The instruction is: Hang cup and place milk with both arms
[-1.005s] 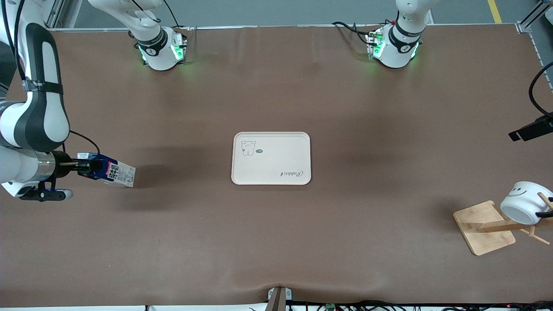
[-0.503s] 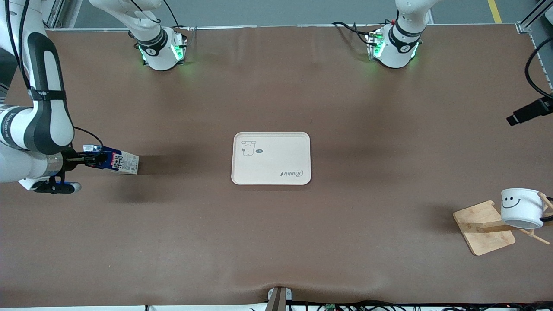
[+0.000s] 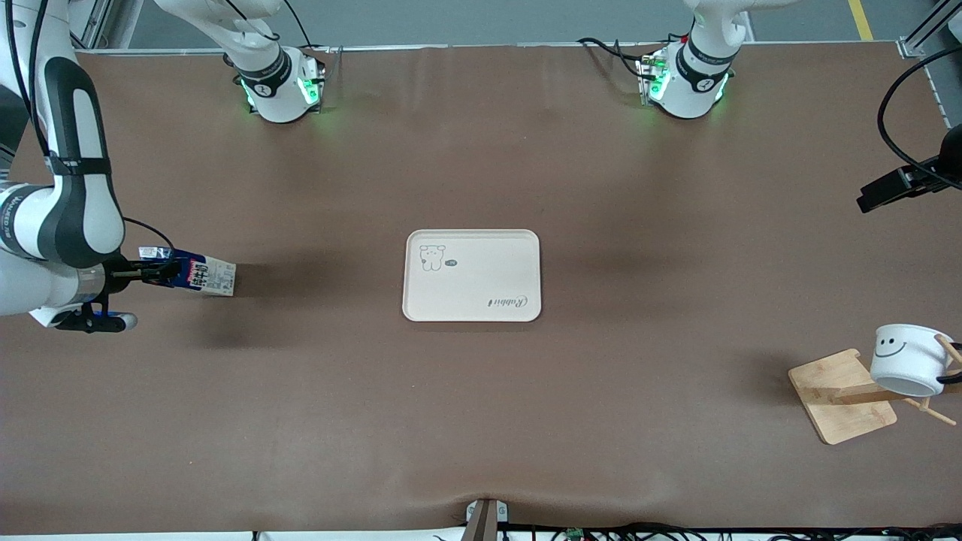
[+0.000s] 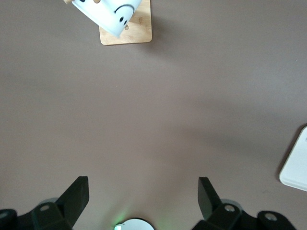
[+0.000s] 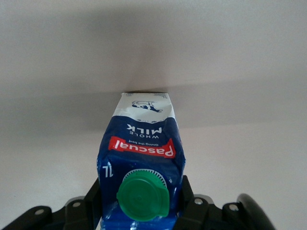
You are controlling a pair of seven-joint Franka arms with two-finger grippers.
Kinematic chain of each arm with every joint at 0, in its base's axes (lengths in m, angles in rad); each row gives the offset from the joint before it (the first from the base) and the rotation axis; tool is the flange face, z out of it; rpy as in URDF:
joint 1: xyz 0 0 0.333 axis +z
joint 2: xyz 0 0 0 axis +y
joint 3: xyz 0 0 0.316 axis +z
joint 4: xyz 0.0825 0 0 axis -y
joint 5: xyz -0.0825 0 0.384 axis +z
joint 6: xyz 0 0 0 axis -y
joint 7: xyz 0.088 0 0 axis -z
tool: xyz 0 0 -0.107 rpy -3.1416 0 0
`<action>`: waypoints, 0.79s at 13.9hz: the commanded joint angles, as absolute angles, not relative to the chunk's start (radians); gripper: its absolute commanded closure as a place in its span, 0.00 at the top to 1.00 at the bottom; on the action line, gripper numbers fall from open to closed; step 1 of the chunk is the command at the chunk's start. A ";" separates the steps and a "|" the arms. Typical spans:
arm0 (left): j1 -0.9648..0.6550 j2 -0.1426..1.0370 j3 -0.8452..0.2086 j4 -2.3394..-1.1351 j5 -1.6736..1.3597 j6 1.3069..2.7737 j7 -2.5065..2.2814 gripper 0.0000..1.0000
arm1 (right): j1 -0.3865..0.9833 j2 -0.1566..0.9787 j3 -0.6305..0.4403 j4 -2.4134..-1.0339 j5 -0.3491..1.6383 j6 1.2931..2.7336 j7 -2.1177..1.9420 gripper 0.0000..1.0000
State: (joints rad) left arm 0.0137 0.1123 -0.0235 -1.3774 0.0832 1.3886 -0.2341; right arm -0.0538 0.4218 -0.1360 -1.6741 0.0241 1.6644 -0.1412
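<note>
The white cup (image 3: 906, 359) with its smiley face hangs tilted on a peg of the wooden rack (image 3: 838, 398) at the left arm's end of the table; it also shows in the left wrist view as the cup (image 4: 108, 14). My left gripper (image 4: 143, 191) is open and empty, up in the air well away from the cup. A black part of that hand (image 3: 898, 186) shows at the table's edge. My right gripper (image 3: 159, 272) is shut on the top of the blue-and-white milk (image 3: 204, 276), held roughly upright over the right arm's end of the table. The milk's green cap (image 5: 143, 199) sits between the fingers.
A cream tray (image 3: 472, 315) with a small bear print lies at the middle of the table, between the milk and the rack. Its corner (image 4: 295, 165) shows in the left wrist view. The arms' green-lit bases (image 3: 282, 86) stand along the table's edge farthest from the front camera.
The cup has swung from steeply tilted to hanging steadier on the rack. The left hand has drawn away from it. The right gripper has lowered the milk slightly.
</note>
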 commanded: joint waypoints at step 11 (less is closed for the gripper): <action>-0.067 -0.065 0.089 -1.663 0.061 1.542 -0.149 1.00 | -0.018 0.468 -0.103 -1.505 0.012 1.675 -0.146 1.00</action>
